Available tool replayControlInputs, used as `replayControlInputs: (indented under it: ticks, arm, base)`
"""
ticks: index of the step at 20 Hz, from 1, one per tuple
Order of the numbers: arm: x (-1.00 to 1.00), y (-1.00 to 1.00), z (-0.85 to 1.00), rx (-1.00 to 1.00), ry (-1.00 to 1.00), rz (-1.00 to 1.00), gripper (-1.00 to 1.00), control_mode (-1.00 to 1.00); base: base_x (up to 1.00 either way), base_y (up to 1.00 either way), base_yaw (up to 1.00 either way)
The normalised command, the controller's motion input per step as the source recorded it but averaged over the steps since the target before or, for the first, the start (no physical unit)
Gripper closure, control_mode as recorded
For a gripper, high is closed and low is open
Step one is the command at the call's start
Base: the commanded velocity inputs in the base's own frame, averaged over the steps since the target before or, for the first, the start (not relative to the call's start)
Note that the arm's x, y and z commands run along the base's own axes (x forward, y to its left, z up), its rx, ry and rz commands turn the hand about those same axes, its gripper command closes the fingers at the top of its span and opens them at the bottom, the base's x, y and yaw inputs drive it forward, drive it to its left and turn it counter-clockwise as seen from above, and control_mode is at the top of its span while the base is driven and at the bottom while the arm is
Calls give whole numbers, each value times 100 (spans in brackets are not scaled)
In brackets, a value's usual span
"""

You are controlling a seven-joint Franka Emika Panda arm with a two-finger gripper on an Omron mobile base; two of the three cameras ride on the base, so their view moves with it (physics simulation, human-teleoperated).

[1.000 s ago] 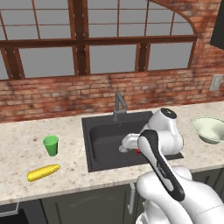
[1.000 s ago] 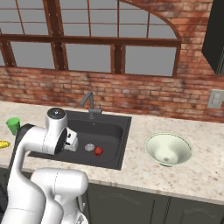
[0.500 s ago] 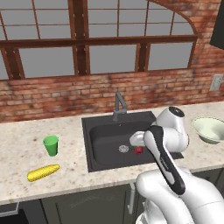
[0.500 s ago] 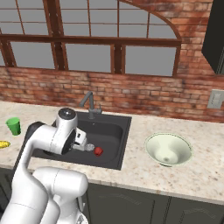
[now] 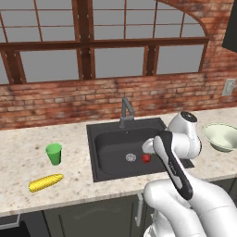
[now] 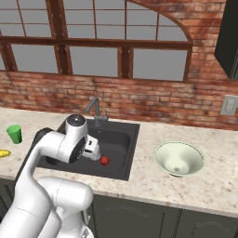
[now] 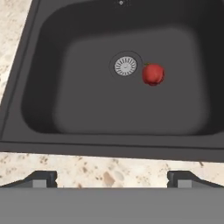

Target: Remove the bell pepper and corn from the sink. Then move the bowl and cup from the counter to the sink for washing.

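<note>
The red bell pepper [image 7: 153, 74] lies on the floor of the dark sink [image 7: 39, 78], just right of the silver drain [image 7: 125, 65]. My gripper [image 7: 112, 180] hovers above the basin's front part, open, jaws wide apart with nothing between them. From the right base view, the gripper [image 6: 93, 152] hangs just left of the bell pepper [image 6: 104, 161]. The yellow corn [image 5: 45, 182] rests on the counter [image 5: 28, 148] left of the sink [image 5: 106, 143], near the green cup [image 5: 53, 153]. The pale bowl [image 5: 222, 137] stands on the counter to the right.
A grey faucet [image 5: 125, 111] rises behind the basin. A brick wall with windows backs the counter. My arm's wrist [image 5: 185, 134] stands over the sink.
The arm has swung to the right over the sink, bringing the gripper closer to the bell pepper. The jaws have stayed open. Pepper, corn, cup and bowl have not moved.
</note>
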Motion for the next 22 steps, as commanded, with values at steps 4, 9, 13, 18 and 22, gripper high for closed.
replayControlInputs:
  ticks: [4,9,13,18,22]
  arm:
    - [13,-23,-8,-7,0,0,-100,-100]
    - [15,-19,-10,-4,0,0,-100,-100]
    - [17,-9,-13,-2,-2,0,-100,-100]
    - [22,-9,-14,-1,0,0,-100,-100]
    - [25,-7,-16,-3,0,0,-100,-100]
  base:
    - [0,0,0]
    - [0,0,0]
    - [0,0,0]
    - [0,0,0]
    - [0,0,0]
